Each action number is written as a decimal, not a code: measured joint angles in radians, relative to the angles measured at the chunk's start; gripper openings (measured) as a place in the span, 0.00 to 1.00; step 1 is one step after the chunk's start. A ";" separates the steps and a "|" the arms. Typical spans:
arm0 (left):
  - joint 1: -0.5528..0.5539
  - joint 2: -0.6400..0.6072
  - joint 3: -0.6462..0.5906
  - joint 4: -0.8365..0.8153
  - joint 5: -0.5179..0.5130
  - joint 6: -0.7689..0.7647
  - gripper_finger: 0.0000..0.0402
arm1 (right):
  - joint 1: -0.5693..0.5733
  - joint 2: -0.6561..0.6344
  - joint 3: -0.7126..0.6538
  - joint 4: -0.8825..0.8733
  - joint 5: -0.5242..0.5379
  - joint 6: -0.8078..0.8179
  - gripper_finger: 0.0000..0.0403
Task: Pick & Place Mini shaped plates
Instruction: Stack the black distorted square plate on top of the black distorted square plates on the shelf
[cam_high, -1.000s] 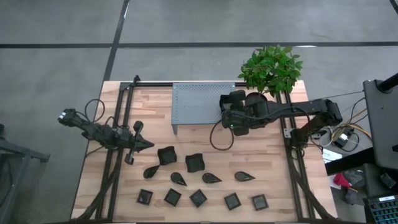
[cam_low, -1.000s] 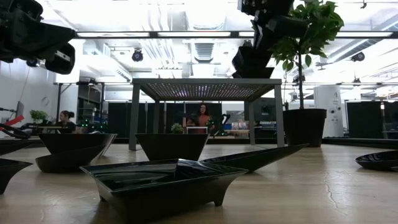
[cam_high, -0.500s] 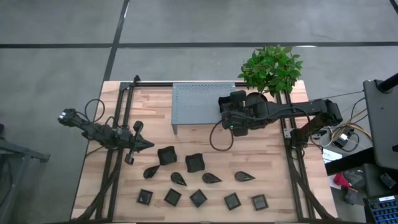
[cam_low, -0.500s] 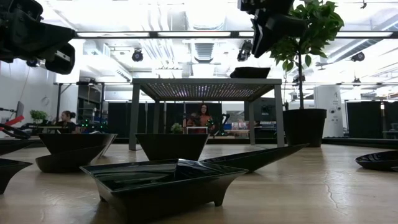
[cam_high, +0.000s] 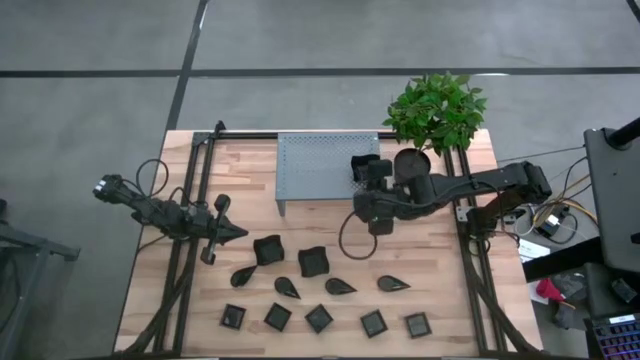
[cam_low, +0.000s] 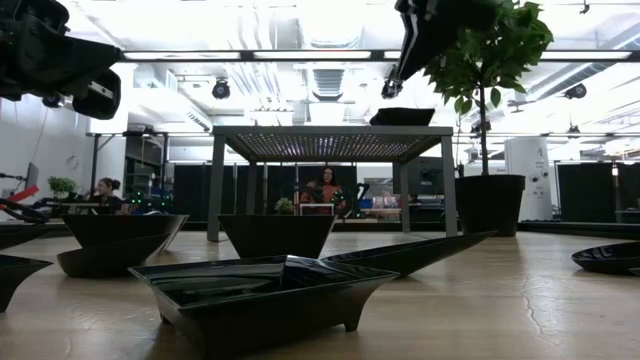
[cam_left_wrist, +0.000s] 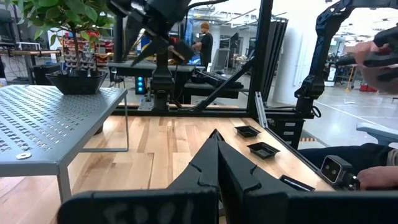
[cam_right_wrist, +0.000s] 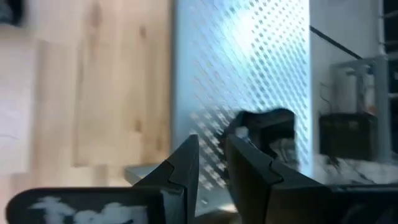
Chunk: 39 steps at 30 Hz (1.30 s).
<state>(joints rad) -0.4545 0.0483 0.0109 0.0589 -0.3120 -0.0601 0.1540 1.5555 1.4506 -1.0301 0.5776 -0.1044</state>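
Looking past the right gripper (cam_right_wrist: 211, 163), jaws nearly together, empty, over the grey perforated stand (cam_right_wrist: 249, 68) bearing one small black plate (cam_right_wrist: 264, 124); wooden worktop (cam_right_wrist: 93, 87) alongside.

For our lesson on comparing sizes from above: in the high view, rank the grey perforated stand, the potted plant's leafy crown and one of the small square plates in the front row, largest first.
1. Grey perforated stand
2. Plant's leafy crown, clearly smaller than the stand
3. Small square plate, by far the smallest
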 joint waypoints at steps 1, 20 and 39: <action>0.000 0.000 0.000 0.000 0.000 0.000 0.00 | 0.008 0.000 0.000 0.007 -0.010 0.003 0.19; 0.000 0.000 0.000 0.000 0.000 0.000 0.00 | 0.172 0.000 0.000 0.219 -0.198 0.028 0.21; 0.001 0.001 0.000 0.000 0.000 0.000 0.00 | 0.186 0.122 -0.002 0.462 -0.220 0.042 0.20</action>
<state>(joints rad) -0.4538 0.0490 0.0111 0.0589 -0.3122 -0.0602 0.3405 1.6772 1.4487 -0.5679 0.3577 -0.0623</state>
